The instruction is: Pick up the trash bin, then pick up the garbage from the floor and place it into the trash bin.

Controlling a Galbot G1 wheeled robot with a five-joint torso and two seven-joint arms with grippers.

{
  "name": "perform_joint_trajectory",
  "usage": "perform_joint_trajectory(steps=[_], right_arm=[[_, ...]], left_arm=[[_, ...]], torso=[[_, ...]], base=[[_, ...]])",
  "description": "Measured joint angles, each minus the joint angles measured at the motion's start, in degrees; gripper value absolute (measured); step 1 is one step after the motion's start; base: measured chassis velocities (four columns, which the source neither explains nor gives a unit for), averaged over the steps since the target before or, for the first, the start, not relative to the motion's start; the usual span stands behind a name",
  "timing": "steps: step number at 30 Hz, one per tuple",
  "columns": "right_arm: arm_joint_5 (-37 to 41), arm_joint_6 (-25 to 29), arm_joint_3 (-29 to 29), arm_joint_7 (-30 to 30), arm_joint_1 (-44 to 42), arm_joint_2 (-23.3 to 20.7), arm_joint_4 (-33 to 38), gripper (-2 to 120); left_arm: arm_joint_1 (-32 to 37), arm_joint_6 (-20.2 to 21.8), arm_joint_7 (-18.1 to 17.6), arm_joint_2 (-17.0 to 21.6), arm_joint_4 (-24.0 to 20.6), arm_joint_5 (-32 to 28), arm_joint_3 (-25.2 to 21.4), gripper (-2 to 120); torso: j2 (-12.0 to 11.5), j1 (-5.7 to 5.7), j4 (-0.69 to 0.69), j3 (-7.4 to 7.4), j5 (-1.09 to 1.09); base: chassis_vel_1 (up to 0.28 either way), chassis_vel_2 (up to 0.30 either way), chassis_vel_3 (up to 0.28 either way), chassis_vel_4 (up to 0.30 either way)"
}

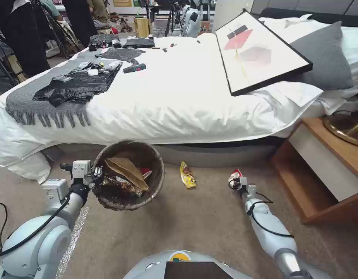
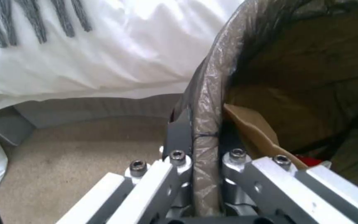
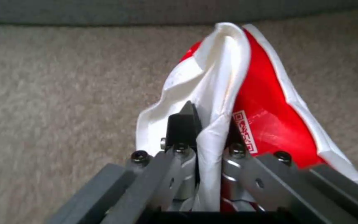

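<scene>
Your left gripper (image 1: 96, 173) has its jaws clamped on the trash bin (image 1: 126, 174) rim, holding it open-side up beside the bed, while your right gripper (image 1: 236, 180) pinches the red-and-white carton (image 3: 245, 105) just above the floor, ready to carry over

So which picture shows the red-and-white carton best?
The right wrist view: the red-and-white carton sits close up, pinched in the right gripper. The head view shows it small and far off, at that gripper's tip.

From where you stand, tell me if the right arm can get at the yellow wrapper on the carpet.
Probably not yet: the right gripper is shut on the red-and-white carton. The yellow wrapper lies on bare carpet between it and the trash bin, path unobstructed.
</scene>
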Motion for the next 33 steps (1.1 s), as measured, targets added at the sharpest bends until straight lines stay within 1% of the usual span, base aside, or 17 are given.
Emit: perform_joint_trajectory(steps=[3, 6, 7, 9, 11, 13, 15, 16, 17, 20, 21, 24, 25, 26, 28, 30, 33], right_arm=[[-0.7, -0.8, 1.3, 0.0, -2.2, -0.3, 4.8, 0], [-0.8, -3.9, 3.8, 1.2, -6.9, -0.9, 16.2, 0], [-0.8, -3.9, 3.8, 1.2, -6.9, -0.9, 16.2, 0], [0.6, -7.2, 5.0, 1.8, -11.2, -1.8, 27.5, 0], [1.0, -8.0, 5.3, 1.9, -12.5, -2.2, 30.4, 0], [2.1, -9.9, 6.3, 2.4, -17.6, -3.5, 39.7, 0], [3.1, -10.9, 7.2, 2.5, -21.0, -4.3, 45.8, 0], [3.1, -10.9, 7.2, 2.5, -21.0, -4.3, 45.8, 0], [4.3, -11.8, 8.0, 2.9, -23.7, -4.9, 51.5, 0], [7.9, -14.9, 9.4, 3.7, -28.0, -5.6, 62.0, 0], [7.9, -14.9, 9.4, 3.7, -28.0, -5.6, 62.0, 0], [10.4, -16.9, 9.9, 3.9, -29.3, -6.2, 68.2, 0], [12.1, -18.3, 9.9, 4.0, -29.5, -6.7, 72.4, 0], [12.1, -18.3, 9.9, 4.0, -29.5, -6.7, 72.4, 0], [15.6, -21.6, 8.2, 4.3, -28.6, -8.3, 78.0, 0], [16.5, -22.3, 7.5, 4.5, -28.0, -8.8, 79.3, 0], [19.9, -25.3, 3.2, 4.9, -23.8, -11.5, 83.7, 0]], left_arm=[[0.0, 0.0, -0.1, 0.0, 0.0, 0.0, 0.0, 2], [-0.1, 0.0, -0.4, -0.2, 0.0, 0.0, 0.1, 2], [-0.1, 0.0, -0.4, -0.2, 0.0, 0.0, 0.1, 2], [-0.3, 0.0, -0.6, -0.4, 0.0, 0.0, 0.4, 2], [-0.4, 0.0, -0.7, -0.4, 0.0, 0.0, 0.4, 2], [-0.6, 0.0, -0.8, -0.3, 0.0, 0.0, 0.4, 2], [-0.7, 0.0, -0.8, -0.3, 0.0, 0.0, 0.4, 2], [-0.7, 0.0, -0.8, -0.3, 0.0, 0.0, 0.4, 2], [-0.8, 0.0, -0.9, -0.2, 0.0, -0.1, 0.4, 2], [-1.0, 0.0, -0.9, 0.0, 0.0, -0.2, 0.4, 2], [-1.0, 0.0, -0.9, 0.0, 0.0, -0.2, 0.4, 2], [-1.4, 0.0, -0.9, 0.0, 0.1, -0.2, 0.7, 2], [-1.7, 0.0, -1.0, 0.0, 0.4, -0.2, 0.9, 2], [-1.7, 0.0, -1.0, 0.0, 0.4, -0.2, 0.9, 2], [-2.0, 0.0, -1.0, 0.1, 0.7, -0.2, 1.2, 2], [-2.1, 0.0, -1.0, 0.1, 0.8, -0.2, 1.2, 2], [-2.3, 0.0, -0.8, 0.3, 0.9, -0.3, 1.4, 2]], torso=[[0.0, 0.0, -0.02, 0.01, 0.01], [0.0, 0.0, -0.01, 0.0, -0.02], [0.0, 0.0, -0.01, 0.0, -0.02], [0.0, 0.0, 0.01, 0.0, -0.03], [0.0, 0.0, 0.02, 0.0, -0.07], [0.0, 0.0, 0.01, 0.0, -0.03], [0.0, 0.0, -0.02, -0.01, -0.01], [0.0, 0.0, -0.02, -0.01, -0.01], [0.0, 0.0, -0.02, -0.01, -0.05], [0.0, 0.0, 0.0, -0.01, -0.03], [0.0, 0.0, 0.0, -0.01, -0.03], [0.0, 0.0, 0.0, -0.01, -0.03], [0.0, 0.0, -0.01, -0.01, -0.04], [0.0, 0.0, -0.01, -0.01, -0.04], [0.0, 0.0, 0.0, -0.01, -0.04], [0.0, 0.0, 0.01, -0.01, -0.04], [0.0, 0.0, 0.02, 0.0, -0.03]], base=[[0.0, 0.0, 0.0, 0.0], [0.0, 0.0, 0.0, 0.0], [0.0, 0.0, 0.0, 0.0], [0.0, 0.0, 0.0, 0.0], [0.0, 0.0, 0.0, 0.0], [0.0, 0.0, 0.0, 0.0], [0.0, 0.0, 0.0, 0.0], [0.0, 0.0, 0.0, 0.0], [0.0, 0.0, 0.0, 0.0], [0.0, 0.0, 0.0, 0.0], [0.0, 0.0, 0.0, 0.0], [0.0, 0.0, 0.0, 0.0], [0.0, 0.0, 0.0, 0.0], [0.0, 0.0, 0.0, 0.0], [0.0, 0.0, 0.0, 0.0], [0.0, 0.0, 0.0, 0.0], [0.0, 0.0, 0.0, 0.0]])
